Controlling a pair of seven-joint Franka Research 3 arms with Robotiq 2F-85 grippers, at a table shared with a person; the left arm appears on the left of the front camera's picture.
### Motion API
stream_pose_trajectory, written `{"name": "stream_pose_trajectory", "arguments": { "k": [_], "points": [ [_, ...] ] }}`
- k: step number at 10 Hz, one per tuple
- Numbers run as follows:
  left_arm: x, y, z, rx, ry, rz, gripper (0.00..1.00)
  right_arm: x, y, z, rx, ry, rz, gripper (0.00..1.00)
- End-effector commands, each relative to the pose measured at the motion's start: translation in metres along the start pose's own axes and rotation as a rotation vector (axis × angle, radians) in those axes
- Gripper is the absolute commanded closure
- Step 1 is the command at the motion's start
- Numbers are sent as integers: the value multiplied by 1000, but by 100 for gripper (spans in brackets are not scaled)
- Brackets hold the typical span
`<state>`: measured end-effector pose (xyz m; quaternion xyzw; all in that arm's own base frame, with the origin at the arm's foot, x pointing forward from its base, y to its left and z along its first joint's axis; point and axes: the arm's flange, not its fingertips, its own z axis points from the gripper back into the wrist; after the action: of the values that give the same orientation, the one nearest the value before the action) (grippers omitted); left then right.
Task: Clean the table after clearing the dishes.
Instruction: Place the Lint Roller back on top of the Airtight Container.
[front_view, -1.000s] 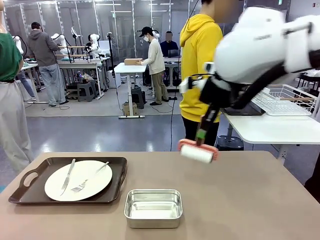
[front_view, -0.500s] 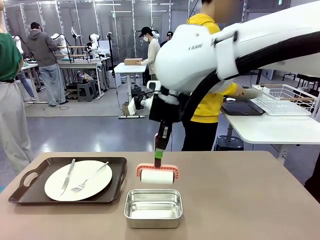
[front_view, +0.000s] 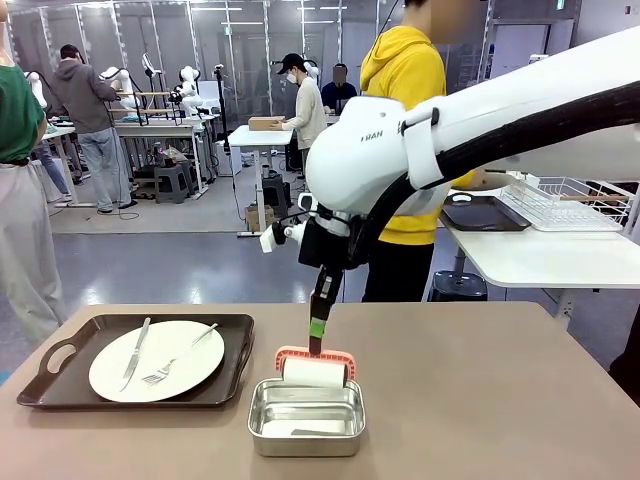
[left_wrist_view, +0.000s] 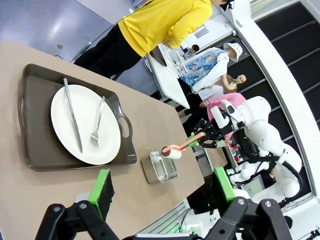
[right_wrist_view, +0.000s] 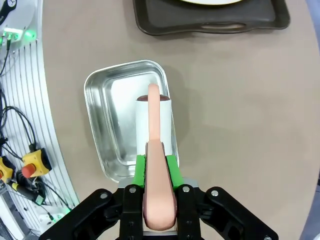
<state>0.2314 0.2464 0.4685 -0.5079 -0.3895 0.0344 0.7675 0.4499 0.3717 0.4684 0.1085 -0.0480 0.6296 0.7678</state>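
table (front_view: 480, 400) work looks only partly ready: at 9 o'clock from the steel pan (front_view: 306, 418) a dark tray (front_view: 60, 385) sits on it, holding a white plate (front_view: 190, 385) with a knife (front_view: 135, 355) and a fork (front_view: 180, 355) lying on top. the pan sits near the table's 6 o'clock edge and looks empty apart from reflections.

the right gripper (front_view: 317, 330) is clamped on the pink handle of a lint roller (front_view: 314, 372), whose white roll hangs at the pan's 12 o'clock rim. i cannot tell whether it touches the metal. in the right wrist view the roll overlaps one side wall of the pan rather than its middle. if it comes down there, it could catch the rim and tip or skid the light pan. a sweep toward 9 o'clock would probably bump the tray and rattle the cutlery, since that dish is not yet cleared.

the left gripper (left_wrist_view: 162, 185) is spread wide with nothing between its green pads, high above the table.
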Motion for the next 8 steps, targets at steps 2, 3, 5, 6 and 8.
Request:
{"name": "stream_pose_trajectory", "arguments": {
  "k": [2,3,5,6,8],
  "points": [
    [1,-2,3,-5,-4,-5,0,5,-8,-30,23,-34,-8,79],
    [1,-2,3,-5,-4,-5,0,6,-9,-37,34,-37,4,79],
    [1,-2,3,-5,-4,-5,0,5,-18,-61,125,1,12,79],
    [1,-2,3,-5,-4,-5,0,4,-22,-67,140,1,20,79],
    [1,-2,3,-5,-4,-5,0,5,-27,-67,151,-20,56,79]
  ]
}}
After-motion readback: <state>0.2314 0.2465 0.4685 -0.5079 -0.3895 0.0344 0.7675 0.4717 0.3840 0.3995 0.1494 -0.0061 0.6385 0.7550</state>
